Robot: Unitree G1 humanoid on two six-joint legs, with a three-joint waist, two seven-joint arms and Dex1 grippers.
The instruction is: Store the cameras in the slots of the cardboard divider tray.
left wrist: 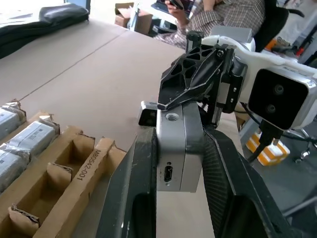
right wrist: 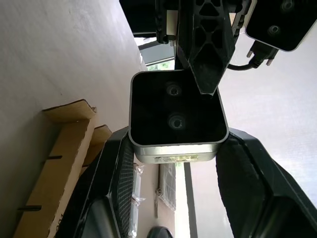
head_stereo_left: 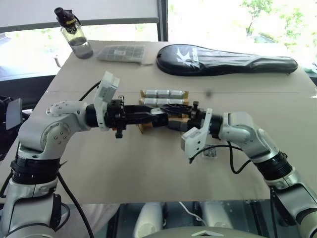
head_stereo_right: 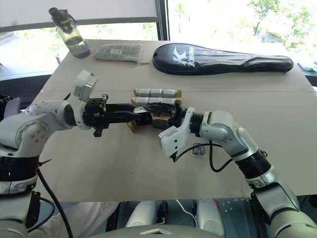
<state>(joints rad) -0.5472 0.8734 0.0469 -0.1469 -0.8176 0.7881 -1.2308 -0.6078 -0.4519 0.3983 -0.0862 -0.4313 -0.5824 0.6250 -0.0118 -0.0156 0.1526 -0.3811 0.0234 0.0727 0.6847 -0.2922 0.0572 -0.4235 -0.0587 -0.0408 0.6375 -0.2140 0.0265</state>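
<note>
Arms in glossy silver-white shells with rounded joint housings, dotted with small dark screws at the shoulders; black ribbed collars ring the joints at elbow and forearm. Each wrist carries a white boxy camera module with dark lenses, fed by a black cable that loops loose beside the arm. Left gripper (head_stereo_left: 157,116) and right gripper (head_stereo_left: 174,119) are matte black, with two long fingers (left wrist: 223,188) of open lattice webbing and textured inner pads.

Daylight from blown-out windows (head_stereo_left: 233,20) along the top; table (head_stereo_left: 148,163) evenly lit; soft shadows; wrist views slightly blurred nearby.
</note>
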